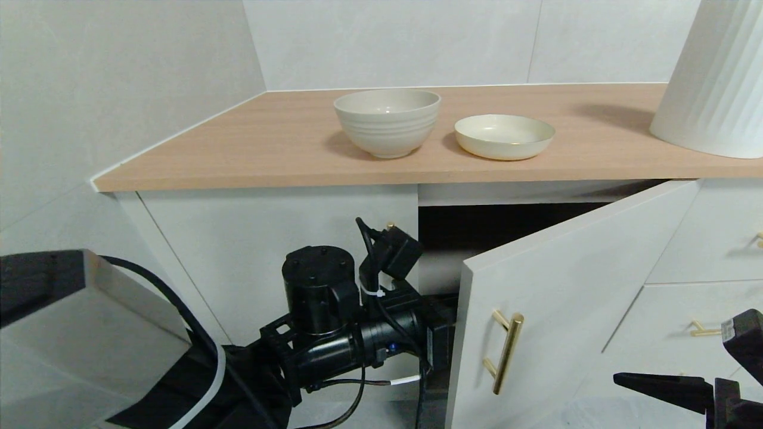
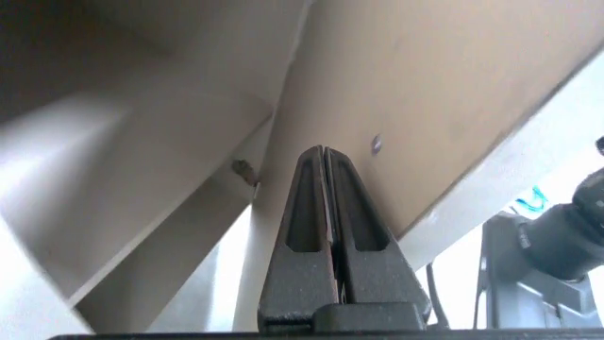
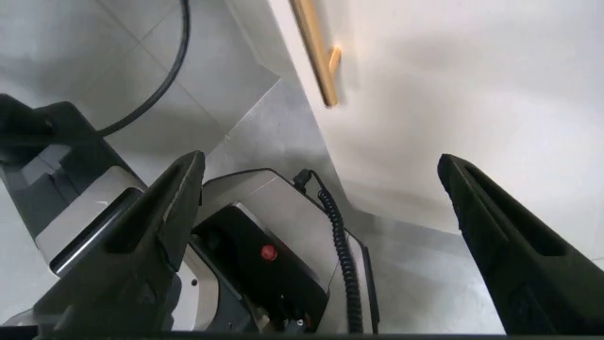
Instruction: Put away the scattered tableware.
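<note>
two pieces of tableware sit on one counter [image 1: 268, 143], higher than both sets of jaws: one deep bowl [image 1: 387, 122] and one shallow dish [image 1: 504, 136]. one ribbed white vessel [image 1: 715, 89]. one open cabinet door [image 1: 566, 280]. three gold handles [image 1: 505, 351].

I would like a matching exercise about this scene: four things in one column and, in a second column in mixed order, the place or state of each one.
Things
1. deep bowl
2. shallow dish
3. cabinet door
4. left gripper

Places or states
A. swung partly open
B. fingers closed together
C. on the countertop, nearer the wall corner
D. on the countertop, nearer the white ribbed container

Pairs: 1-C, 2-D, 3-A, 4-B
</note>
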You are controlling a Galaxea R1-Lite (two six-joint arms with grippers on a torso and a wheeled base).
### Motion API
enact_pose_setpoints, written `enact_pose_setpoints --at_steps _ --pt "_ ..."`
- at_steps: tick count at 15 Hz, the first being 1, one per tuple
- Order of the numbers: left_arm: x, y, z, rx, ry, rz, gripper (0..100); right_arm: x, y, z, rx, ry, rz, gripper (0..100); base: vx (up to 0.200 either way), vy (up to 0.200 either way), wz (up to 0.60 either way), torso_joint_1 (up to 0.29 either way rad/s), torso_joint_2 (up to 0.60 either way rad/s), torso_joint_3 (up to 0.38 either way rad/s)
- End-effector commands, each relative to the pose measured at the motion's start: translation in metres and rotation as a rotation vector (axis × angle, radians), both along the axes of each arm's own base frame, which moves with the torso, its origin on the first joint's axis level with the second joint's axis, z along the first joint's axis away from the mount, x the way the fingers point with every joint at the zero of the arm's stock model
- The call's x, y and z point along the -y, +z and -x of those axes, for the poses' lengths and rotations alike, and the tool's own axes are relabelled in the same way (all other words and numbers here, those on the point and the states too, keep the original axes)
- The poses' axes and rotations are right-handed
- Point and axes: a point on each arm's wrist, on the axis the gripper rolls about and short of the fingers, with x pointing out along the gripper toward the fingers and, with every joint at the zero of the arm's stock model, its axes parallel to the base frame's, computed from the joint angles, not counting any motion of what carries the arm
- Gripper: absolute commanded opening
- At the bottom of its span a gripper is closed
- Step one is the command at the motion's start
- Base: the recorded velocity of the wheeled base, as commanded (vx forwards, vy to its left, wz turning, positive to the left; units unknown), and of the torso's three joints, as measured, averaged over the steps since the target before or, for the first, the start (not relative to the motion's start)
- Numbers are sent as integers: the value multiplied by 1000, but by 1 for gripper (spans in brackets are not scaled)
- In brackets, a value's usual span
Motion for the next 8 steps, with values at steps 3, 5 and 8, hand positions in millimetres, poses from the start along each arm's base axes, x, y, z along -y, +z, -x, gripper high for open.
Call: enact_pose_setpoints --at_steps 3,5,8 --pt "2 2 3 5 1 4 0 -1 -2 2 -6 19 3 100 -67 0 0 -1 1 2" --pt "3 0 3 1 1 0 0 -1 -2 2 -8 19 6 100 -200 0 0 10 2 -2" --pt "5 -5 1 -9 1 -10 0 -1 -3 3 -8 21 8 100 -67 0 0 1 1 1"
